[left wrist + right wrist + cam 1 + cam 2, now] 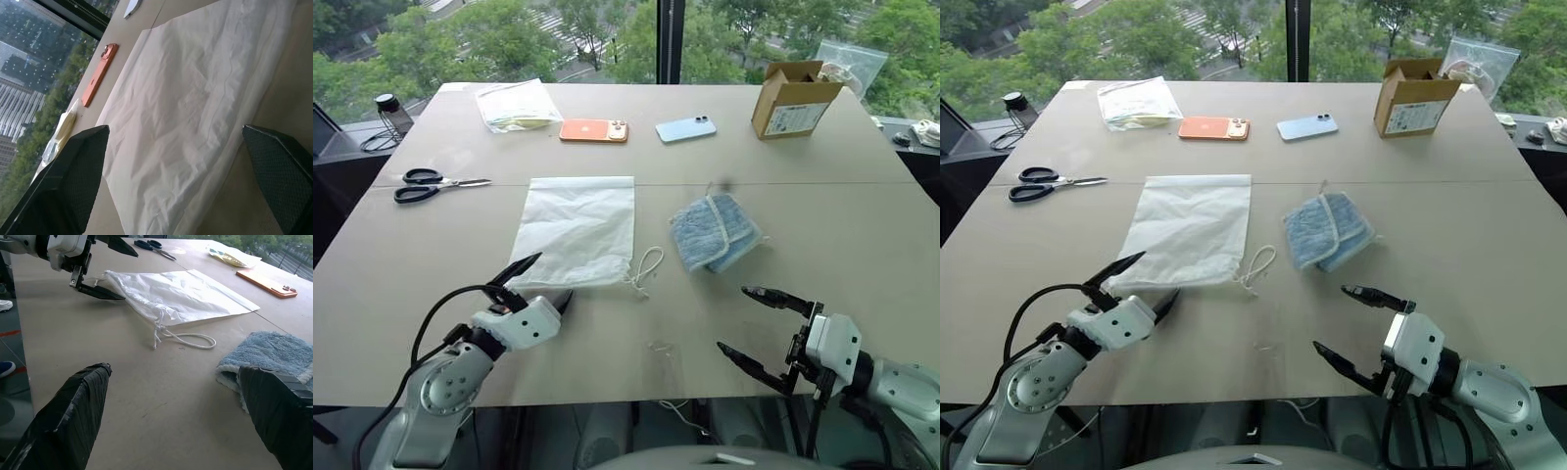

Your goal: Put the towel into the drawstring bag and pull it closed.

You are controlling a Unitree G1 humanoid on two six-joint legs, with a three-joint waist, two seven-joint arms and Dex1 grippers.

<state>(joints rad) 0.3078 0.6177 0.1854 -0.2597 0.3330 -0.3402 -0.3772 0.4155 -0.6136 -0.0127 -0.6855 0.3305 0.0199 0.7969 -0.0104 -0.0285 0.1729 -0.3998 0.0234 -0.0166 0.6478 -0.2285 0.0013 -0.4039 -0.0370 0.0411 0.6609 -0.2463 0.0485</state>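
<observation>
One grey-beige table (431, 294), two joined panels with a seam running across, set against a large window looking down on green treetops and a road. Far edge, from the robot's left: clear plastic bag of yellowish papers (517, 105), orange smartphone (594, 130), pale-blue smartphone (686, 128), open cardboard box (792, 99). Black-handled scissors (437, 184) lie left of centre. Drawstring bag (578, 231): thin, white, semi-translucent, lying flat and lightly wrinkled at mid-table, gathered mouth toward the robot, white cord looped on the table at its near right corner. Towel (714, 232): small, light-blue, fluffy, folded, paler trim at the edge, lying just right of the bag and apart from it. Left claw (537, 283): fingers spread wide, grasping nothing, poised at the bag's near left corner. Right claw (767, 326): fingers spread wide, empty, near the table's front edge, short of the towel.
</observation>
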